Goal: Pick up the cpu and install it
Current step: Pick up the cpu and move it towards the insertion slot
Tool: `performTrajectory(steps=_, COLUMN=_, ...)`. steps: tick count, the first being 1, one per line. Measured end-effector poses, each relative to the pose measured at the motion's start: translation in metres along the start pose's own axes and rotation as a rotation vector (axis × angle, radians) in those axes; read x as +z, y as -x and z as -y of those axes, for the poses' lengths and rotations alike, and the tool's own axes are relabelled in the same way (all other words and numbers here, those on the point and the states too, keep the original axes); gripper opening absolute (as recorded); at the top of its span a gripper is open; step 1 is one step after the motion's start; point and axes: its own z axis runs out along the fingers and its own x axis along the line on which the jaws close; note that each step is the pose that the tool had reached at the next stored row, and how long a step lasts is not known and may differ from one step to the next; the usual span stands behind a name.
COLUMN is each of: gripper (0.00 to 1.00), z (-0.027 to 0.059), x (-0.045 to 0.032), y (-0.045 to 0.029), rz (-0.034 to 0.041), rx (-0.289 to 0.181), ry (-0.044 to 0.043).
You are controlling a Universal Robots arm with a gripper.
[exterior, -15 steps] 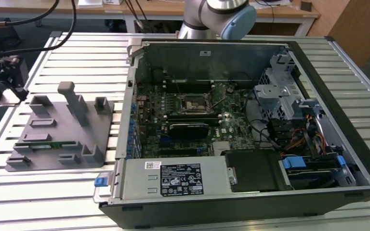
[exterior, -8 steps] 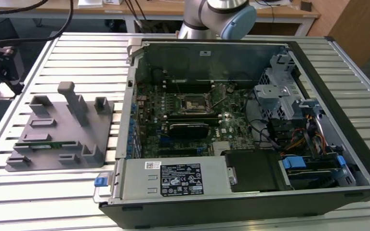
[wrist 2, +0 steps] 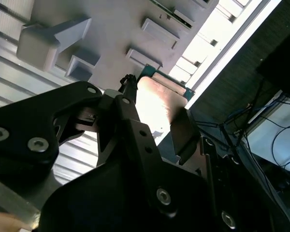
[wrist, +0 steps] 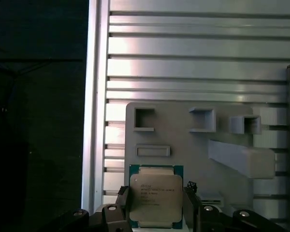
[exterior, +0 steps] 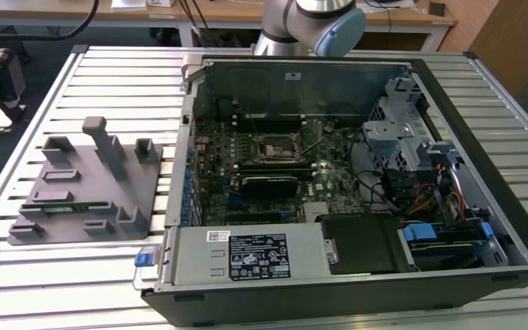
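The small flat square cpu (wrist: 155, 195) (wrist 2: 157, 104), with a silver-grey metal top and a thin green rim, is raised above the grey plastic fixture block (wrist: 183, 145) (wrist 2: 111, 29). The black gripper (wrist: 157, 191) (wrist 2: 157, 113) is clenched on two of its opposite edges in both wrist views. Moulded pockets and a tall slanted grey post (wrist: 241, 159) (exterior: 99, 137) rise from the block beneath it. The block (exterior: 90, 185) lies on the ribbed aluminium table (exterior: 108, 75), at the exterior view's left of the open black computer case (exterior: 291, 86). A thin green memory stick (exterior: 65, 204) rests in the block. Inside the case, the silver square socket frame (exterior: 276, 146) sits mid-board among cables and drive cages.
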Motion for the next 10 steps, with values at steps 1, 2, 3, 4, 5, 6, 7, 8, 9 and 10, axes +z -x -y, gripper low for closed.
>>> performTrajectory(steps=1, gripper=0.53, z=-0.0005, x=-0.0026, y=-0.0001, rz=-0.0001, rx=0.000, ry=-0.0001)
performTrajectory(steps=2, gripper=0.53, z=-0.0008, x=-0.0049, y=-0.0001, rz=-0.0001, rx=0.000, ry=0.0000)
performTrajectory(steps=3, gripper=0.53, z=-0.0011, x=-0.0074, y=-0.0001, rz=0.0000, rx=0.000, ry=0.0000)
performTrajectory(steps=4, gripper=0.53, z=-0.0014, x=-0.0105, y=-0.0001, rz=0.0000, rx=0.000, ry=0.0000)
performTrajectory(steps=5, gripper=0.53, z=-0.0016, x=-0.0139, y=-0.0001, rz=0.0000, rx=0.000, ry=0.0000)
performTrajectory(steps=6, gripper=0.53, z=-0.0019, x=-0.0178, y=-0.0002, rz=-0.0001, rx=0.000, ry=0.0000)
performTrajectory(steps=7, gripper=0.53, z=-0.0020, x=-0.0208, y=-0.0003, rz=-0.0002, rx=0.000, ry=0.0001)
performTrajectory(steps=8, gripper=0.53, z=-0.0022, x=-0.0225, y=-0.0002, rz=0.0000, rx=0.000, ry=0.0005)
performTrajectory(steps=9, gripper=0.53, z=-0.0023, x=-0.0241, y=0.0000, rz=0.0000, rx=0.000, ry=0.0010)
performTrajectory(steps=10, gripper=0.53, z=-0.0024, x=-0.0252, y=0.0011, rz=0.0002, rx=0.000, ry=0.0025)
